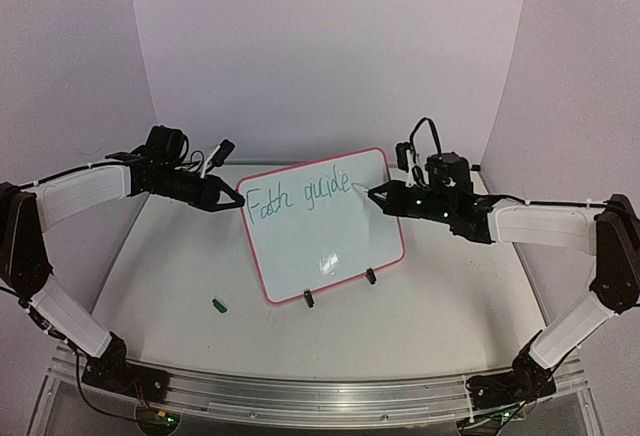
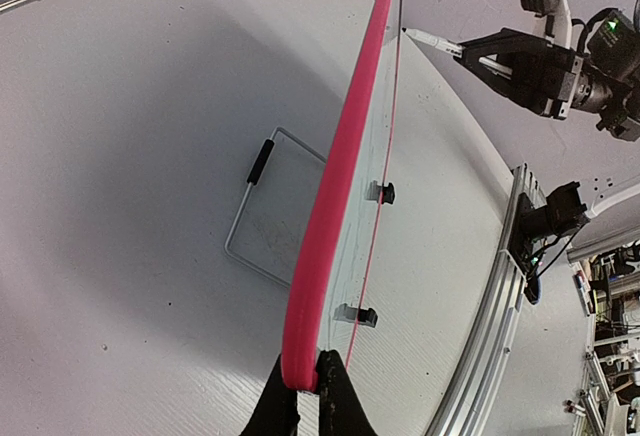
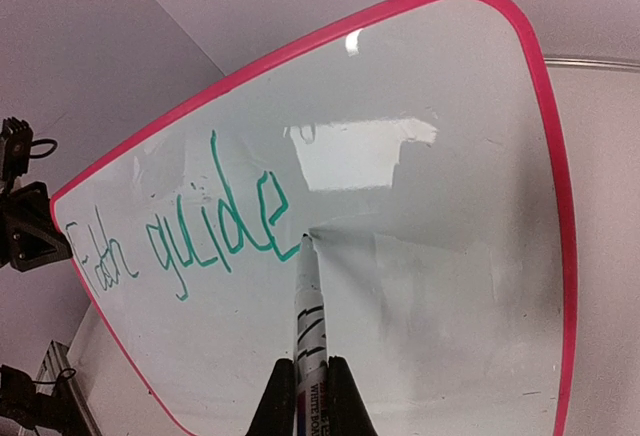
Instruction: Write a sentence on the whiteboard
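Note:
The whiteboard (image 1: 330, 236), white with a pink-red rim, stands tilted on two black clip feet at the table's middle. Green cursive, the sentence (image 1: 295, 194), reads "Fath guide" along its top; in the right wrist view the sentence (image 3: 215, 231) ends right at the pen tip. My left gripper (image 1: 238, 200) is shut on the board's left rim; in its wrist view the left gripper (image 2: 307, 384) pinches the whiteboard's pink edge (image 2: 335, 206). My right gripper (image 1: 375, 196) is shut on a white marker (image 3: 308, 306), whose tip touches the whiteboard (image 3: 430, 286) just after the "e".
A small green marker cap (image 1: 219, 305) lies on the table left of the board's foot. A wire stand (image 2: 262, 218) props the board from behind. The aluminium rail (image 1: 320, 391) runs along the near edge. White walls enclose the back and sides.

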Controlling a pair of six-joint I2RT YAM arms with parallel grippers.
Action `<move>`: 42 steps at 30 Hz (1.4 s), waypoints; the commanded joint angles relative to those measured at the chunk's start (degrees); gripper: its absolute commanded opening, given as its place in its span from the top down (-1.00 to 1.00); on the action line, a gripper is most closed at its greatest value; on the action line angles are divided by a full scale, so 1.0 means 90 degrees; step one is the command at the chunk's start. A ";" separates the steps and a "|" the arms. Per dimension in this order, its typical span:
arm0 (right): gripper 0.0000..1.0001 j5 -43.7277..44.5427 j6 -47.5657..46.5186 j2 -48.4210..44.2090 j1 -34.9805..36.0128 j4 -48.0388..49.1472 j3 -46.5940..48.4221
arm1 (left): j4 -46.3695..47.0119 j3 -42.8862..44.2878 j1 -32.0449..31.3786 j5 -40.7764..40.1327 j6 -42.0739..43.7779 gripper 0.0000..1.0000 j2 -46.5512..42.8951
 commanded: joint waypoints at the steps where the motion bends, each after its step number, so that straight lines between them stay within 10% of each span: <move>1: 1.00 0.0115 -0.0107 -0.0410 -0.0019 0.0100 0.0298 | -0.0637 -0.0089 -0.0359 -0.0420 0.0580 1.00 0.0321; 42: 1.00 0.0244 0.0112 -0.0133 -0.0072 0.0083 -0.0124 | -0.0659 -0.0087 -0.0378 -0.0430 0.0591 1.00 0.0333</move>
